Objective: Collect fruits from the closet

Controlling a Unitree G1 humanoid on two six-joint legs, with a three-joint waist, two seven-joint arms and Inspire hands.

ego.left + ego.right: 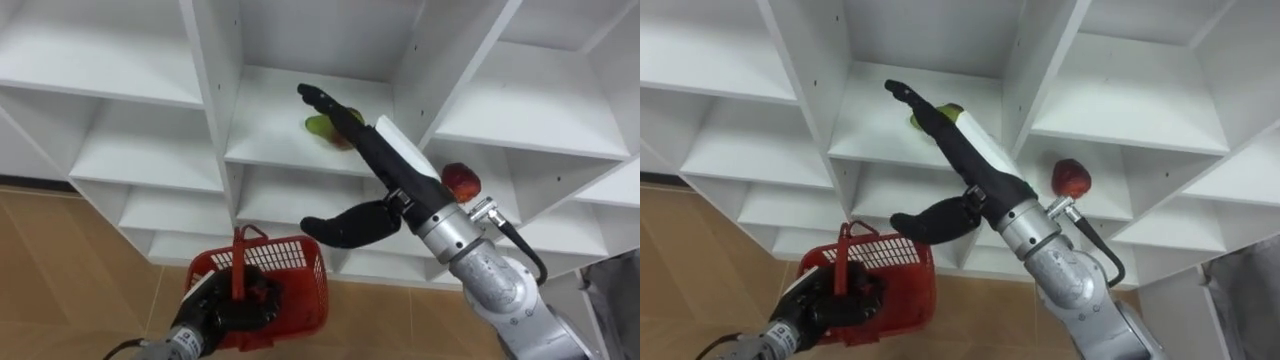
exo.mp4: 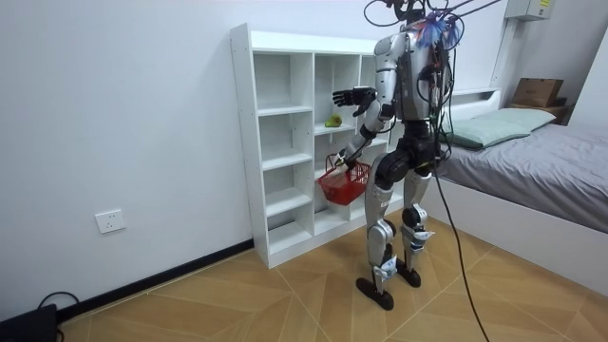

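Left eye view: reaching into the white closet's (image 1: pixel 215 60) middle compartment with the right hand (image 1: pixel 400 165), fingers straight, stretched across a green fruit (image 1: pixel 318 126) on that shelf, contact impossible to tell. Spotting a red apple (image 1: pixel 461 181) one compartment to the right, a shelf lower. Down low, clutching the red basket's (image 1: pixel 295 285) upright handle (image 1: pixel 240 255) with the left hand (image 1: pixel 215 310), fingers curled round it. Right eye view: same scene, green fruit peeking past the fingers. Room view: standing upright facing the closet, right arm raised, basket hanging at hip level, bed (image 2: pixel 532 161) at the room view's right.
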